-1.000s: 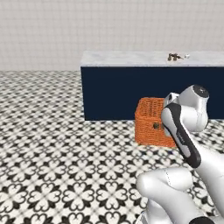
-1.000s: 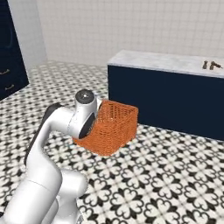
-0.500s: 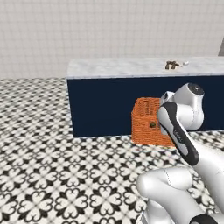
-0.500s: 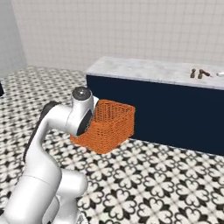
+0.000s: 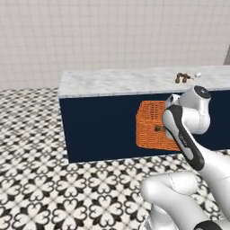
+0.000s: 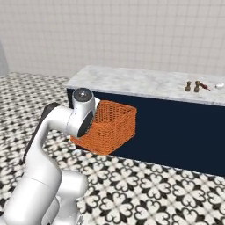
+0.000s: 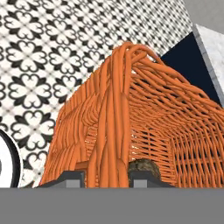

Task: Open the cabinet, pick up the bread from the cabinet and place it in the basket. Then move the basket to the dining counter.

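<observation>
Counter (image 5: pixel 117 81): marble top at 12 o'clock, navy front close behind basket.
Basket (image 6: pixel 110 125): held off floor, above counter top; high enough to pass over counter edge if driven closer.
Gripper (image 7: pixel 106 177): jaws clenched on basket rim, single-wall grip; basket may swing or slip.
Bread (image 7: pixel 144 166): inside basket, near rim; tilt could spill it.

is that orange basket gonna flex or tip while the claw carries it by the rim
The basket is open woven mesh, so its wall probably gives a little where the claw pinches it. Held by one edge in mid-air, it likely tends to tilt away from the grip. The bread lying loose inside looks able to slide if it tilts.
</observation>
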